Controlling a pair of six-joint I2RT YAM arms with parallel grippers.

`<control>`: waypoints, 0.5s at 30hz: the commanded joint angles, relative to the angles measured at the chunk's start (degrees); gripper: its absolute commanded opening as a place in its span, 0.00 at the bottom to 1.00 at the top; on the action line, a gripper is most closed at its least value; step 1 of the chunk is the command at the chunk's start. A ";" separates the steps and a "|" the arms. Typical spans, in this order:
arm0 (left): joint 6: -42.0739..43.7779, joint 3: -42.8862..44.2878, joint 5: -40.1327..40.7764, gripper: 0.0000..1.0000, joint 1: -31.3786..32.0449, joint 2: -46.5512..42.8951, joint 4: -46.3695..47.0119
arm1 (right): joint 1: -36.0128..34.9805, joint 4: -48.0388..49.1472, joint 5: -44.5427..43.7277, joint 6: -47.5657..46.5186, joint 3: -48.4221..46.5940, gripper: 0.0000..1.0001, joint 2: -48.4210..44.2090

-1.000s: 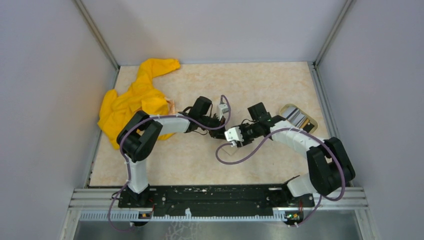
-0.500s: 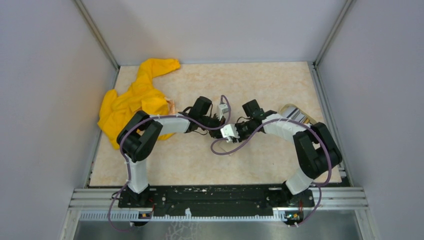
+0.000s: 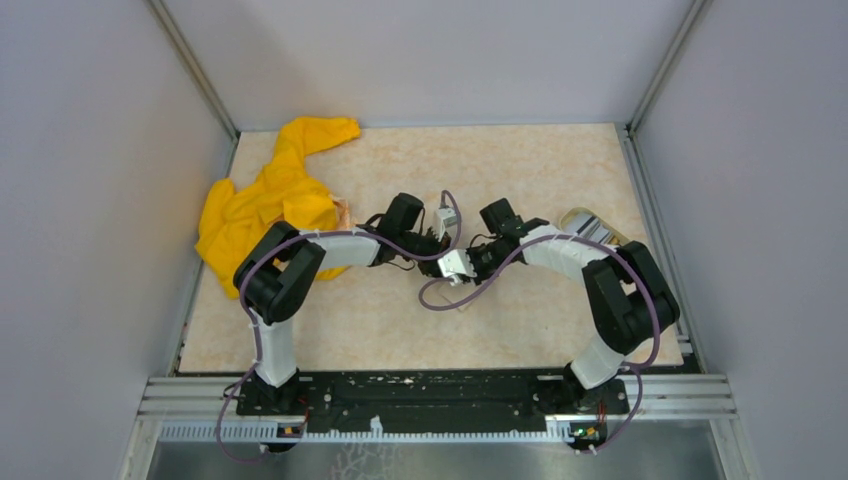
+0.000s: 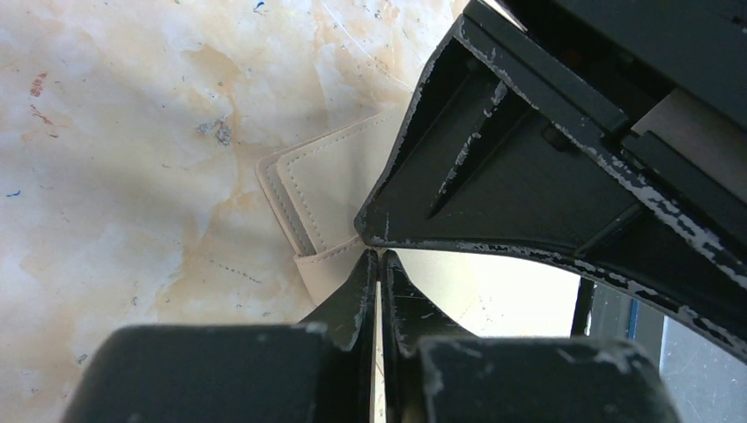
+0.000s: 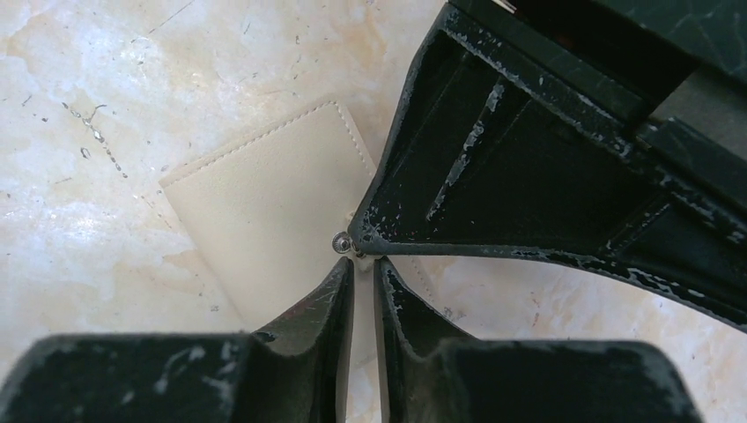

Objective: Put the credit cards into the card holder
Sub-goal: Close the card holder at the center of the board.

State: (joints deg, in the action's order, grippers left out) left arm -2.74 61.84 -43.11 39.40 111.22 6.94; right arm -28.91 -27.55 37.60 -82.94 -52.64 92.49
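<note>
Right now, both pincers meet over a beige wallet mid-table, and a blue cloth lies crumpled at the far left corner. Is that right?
Not quite: the cloth is yellow, not blue, as the top view shows. The rest holds: left pincer and right pincer meet over the beige wallet.

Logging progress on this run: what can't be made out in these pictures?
The card holder's slots: wrist views show only its outside; from above, left gripper and right gripper cover it.
The credit cards in the dish: top view, too small to count, right arm overlaps.
</note>
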 commanded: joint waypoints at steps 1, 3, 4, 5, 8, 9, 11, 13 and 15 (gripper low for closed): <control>0.83 -1.24 0.00 0.05 0.51 -0.83 0.40 | -0.98 -0.12 2.21 -1.24 -2.43 0.10 1.28; 0.78 -1.35 0.02 0.07 0.57 -0.98 0.49 | -1.02 -0.74 2.33 -1.62 -2.60 0.04 1.37; 0.73 -1.44 0.04 0.08 0.51 -1.12 0.57 | -0.99 -1.06 2.33 -1.89 -2.63 0.02 1.33; 0.66 -1.58 0.11 0.09 0.51 -1.22 0.68 | -0.98 -1.35 2.30 -2.25 -2.50 0.00 1.37; -0.12 -2.17 0.35 0.15 0.53 -1.69 1.35 | -1.01 -1.75 1.73 -3.55 -1.93 0.00 0.94; -0.50 -2.51 0.22 0.17 0.51 -1.97 1.83 | -0.98 -1.68 1.48 -4.08 -1.50 0.00 0.75; -1.51 -3.40 -0.16 0.21 0.51 -2.66 3.12 | -0.98 -1.66 0.90 -5.21 -0.58 0.00 0.07; -2.72 -4.16 -0.33 0.24 0.44 -3.52 4.44 | -0.98 -1.64 0.36 -6.24 0.34 0.00 -0.61; -3.99 -4.96 -0.46 0.26 0.38 -4.40 5.92 | -0.99 -1.68 -0.25 -7.45 1.34 0.00 -1.20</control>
State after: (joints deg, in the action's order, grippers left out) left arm -4.51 58.76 -42.96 39.51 109.45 10.33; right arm -29.12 -28.32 37.56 -87.02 -52.90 92.75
